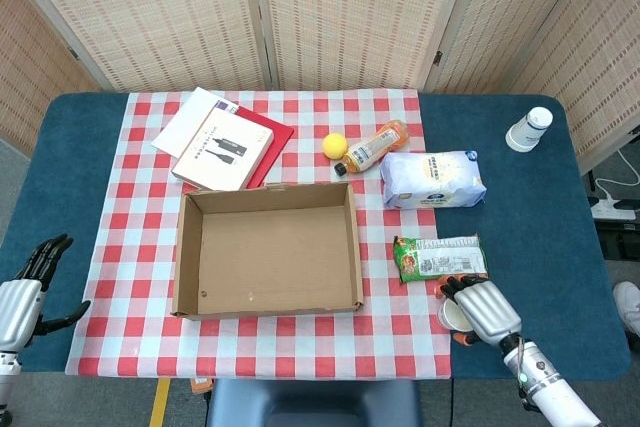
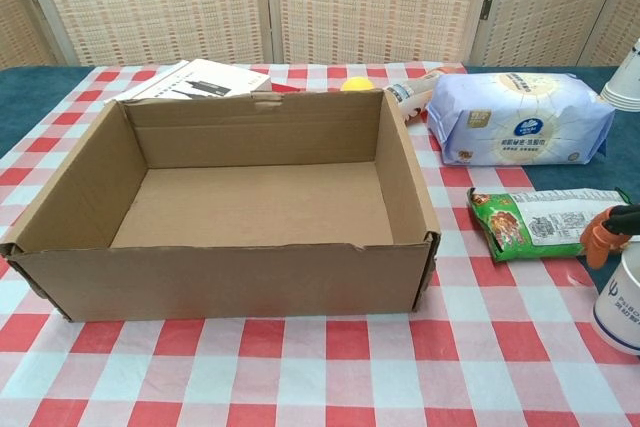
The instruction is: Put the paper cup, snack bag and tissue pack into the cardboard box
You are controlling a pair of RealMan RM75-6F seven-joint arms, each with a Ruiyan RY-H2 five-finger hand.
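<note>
R hand (image 1: 482,309) sat over cup (image 2: 619,301), fingers curled round its rim (grip not confirmed). Cup stood just right of box (image 1: 268,247). Snack bag (image 1: 440,257) behind, long axis L-R. L hand (image 1: 25,285) far off, open.

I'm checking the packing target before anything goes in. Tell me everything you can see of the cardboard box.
The brown corrugated cardboard box is a shallow, open-topped rectangle standing upright on the red-and-white checked tablecloth. It holds nothing; its floor is bare. The near wall's top edge looks slightly worn and uneven. Nothing touches it but the cloth.
</note>
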